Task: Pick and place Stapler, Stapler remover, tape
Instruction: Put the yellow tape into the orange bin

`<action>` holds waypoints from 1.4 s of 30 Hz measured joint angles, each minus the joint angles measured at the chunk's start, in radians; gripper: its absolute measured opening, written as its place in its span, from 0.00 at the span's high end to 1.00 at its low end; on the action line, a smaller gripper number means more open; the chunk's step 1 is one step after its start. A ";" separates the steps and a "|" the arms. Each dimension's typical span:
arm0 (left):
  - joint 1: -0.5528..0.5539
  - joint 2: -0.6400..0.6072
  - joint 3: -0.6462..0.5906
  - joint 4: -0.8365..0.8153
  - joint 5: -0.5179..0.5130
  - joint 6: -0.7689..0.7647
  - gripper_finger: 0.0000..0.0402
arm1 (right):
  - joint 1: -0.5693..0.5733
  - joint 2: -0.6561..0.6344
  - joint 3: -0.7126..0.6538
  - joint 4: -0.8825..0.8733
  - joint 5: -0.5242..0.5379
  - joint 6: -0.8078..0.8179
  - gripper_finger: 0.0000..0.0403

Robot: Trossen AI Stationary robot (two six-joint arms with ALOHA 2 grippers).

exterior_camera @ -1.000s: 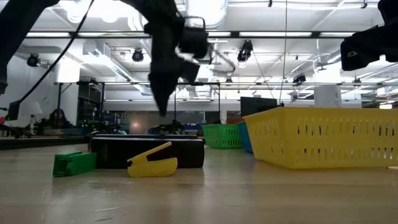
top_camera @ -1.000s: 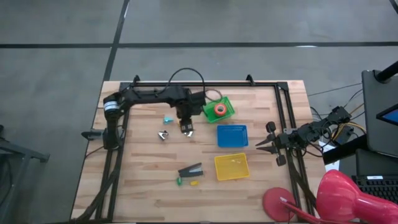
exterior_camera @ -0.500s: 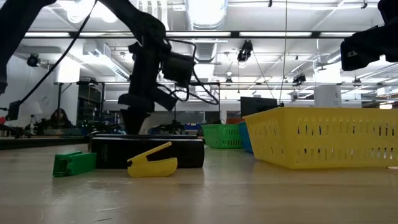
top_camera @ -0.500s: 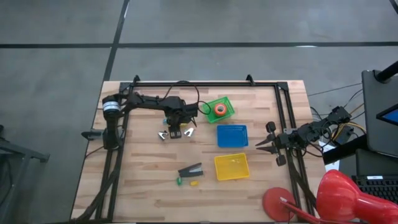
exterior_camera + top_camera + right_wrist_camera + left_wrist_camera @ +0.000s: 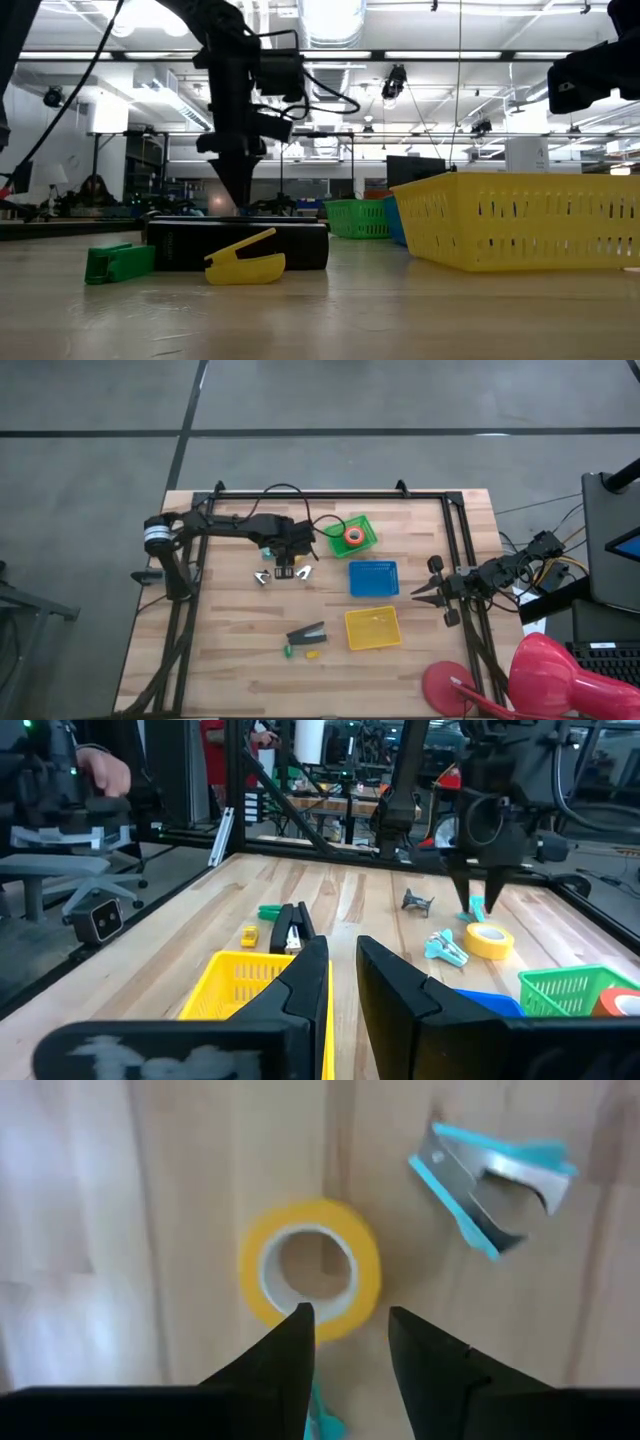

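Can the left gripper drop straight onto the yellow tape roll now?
Probably yes: the left gripper hangs open right above the yellow tape roll, with nothing between them. The cyan staple remover lies beside the roll, apart from it.

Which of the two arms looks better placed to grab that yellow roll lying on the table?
Left. The left gripper hangs directly above the yellow roll, fingers open on either side of its near rim. The right gripper sits at the table's right edge, far from it.
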 joint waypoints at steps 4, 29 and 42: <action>0.001 0.000 -0.041 0.052 0.055 0.002 0.69 | 0.000 0.000 0.000 0.000 0.000 0.000 0.87; 0.013 0.000 -0.145 0.228 0.048 -0.017 0.73 | 0.000 0.000 0.000 0.000 0.000 0.001 0.87; 0.017 0.001 -0.145 0.280 0.049 -0.003 0.83 | 0.000 0.000 0.000 0.000 0.000 0.000 0.87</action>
